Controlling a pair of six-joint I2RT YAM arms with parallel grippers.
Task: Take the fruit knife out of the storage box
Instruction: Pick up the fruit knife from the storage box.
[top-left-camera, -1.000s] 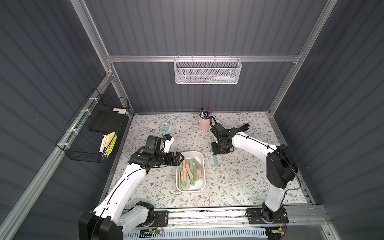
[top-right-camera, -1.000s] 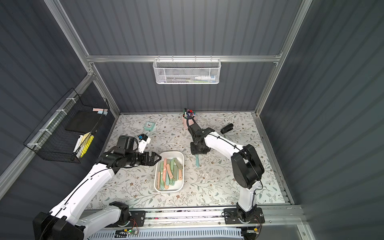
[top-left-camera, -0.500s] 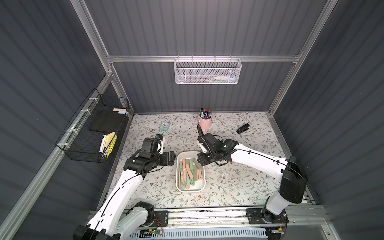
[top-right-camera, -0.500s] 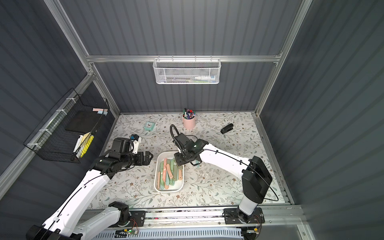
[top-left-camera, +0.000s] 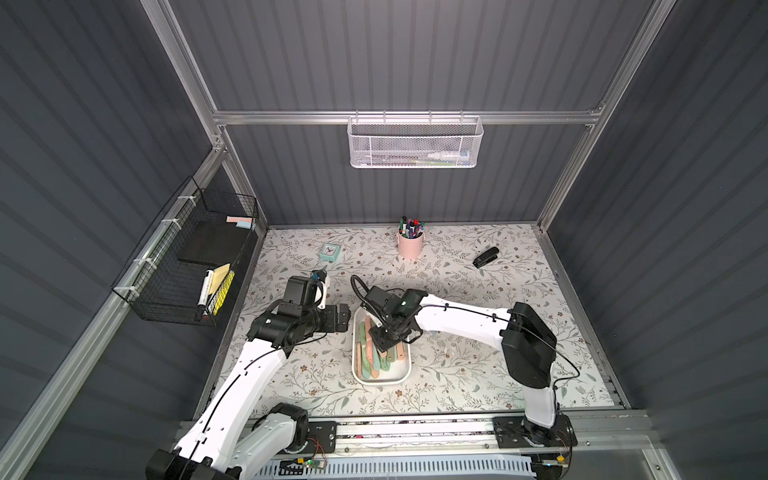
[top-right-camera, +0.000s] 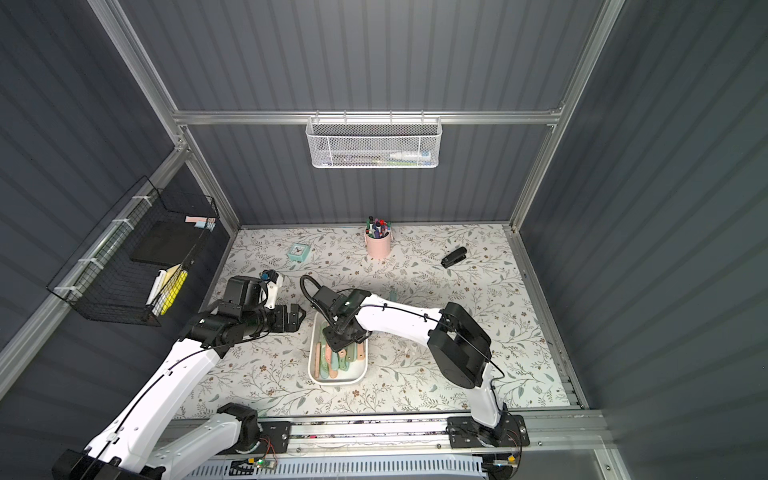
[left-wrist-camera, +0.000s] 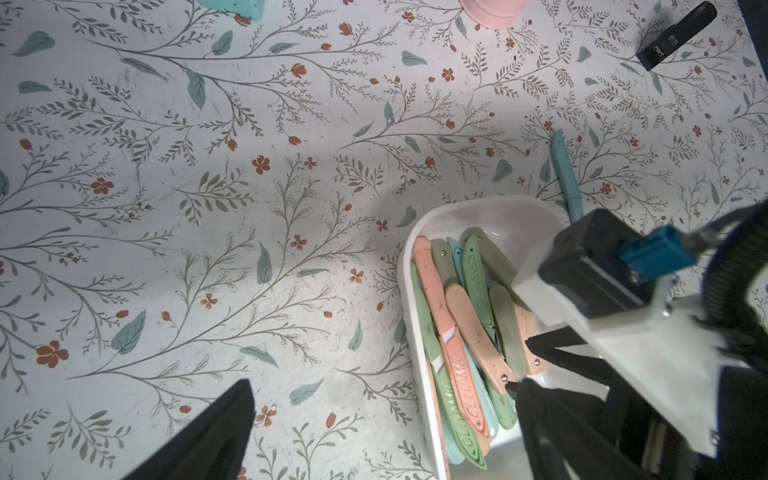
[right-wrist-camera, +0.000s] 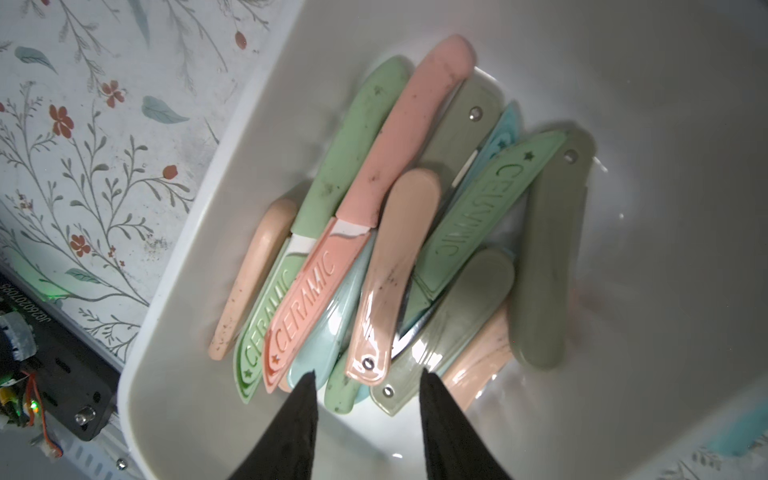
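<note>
The white storage box (top-left-camera: 380, 381) (top-right-camera: 336, 380) (right-wrist-camera: 199, 199) stands on the floral table near its front and holds several pastel fruit knives (top-left-camera: 368, 353) (left-wrist-camera: 453, 316) (right-wrist-camera: 374, 174). My right gripper (top-left-camera: 384, 343) (top-right-camera: 338, 343) (right-wrist-camera: 368, 376) is above the knives in the box, open. Its fingertips (right-wrist-camera: 309, 382) stand on either side of the ends of a peach folding knife (right-wrist-camera: 390, 266) and a grey-green one, gripping nothing. My left gripper (top-left-camera: 343, 318) (top-right-camera: 297, 316) (left-wrist-camera: 380, 386) hangs wide open at the box's far left corner. One teal knife (top-right-camera: 392, 295) (left-wrist-camera: 565, 174) lies on the table right of the box.
A pink pen cup (top-left-camera: 410, 245), a teal clock (top-left-camera: 331, 251) and a black stapler (top-left-camera: 485, 257) sit toward the back. A black wire basket (top-left-camera: 187, 257) hangs on the left wall, a white mesh basket (top-left-camera: 415, 143) on the back wall.
My right arm has swung left, away from the teal knife on the table, and has moved over the box. My left gripper has stayed open beside the box.
</note>
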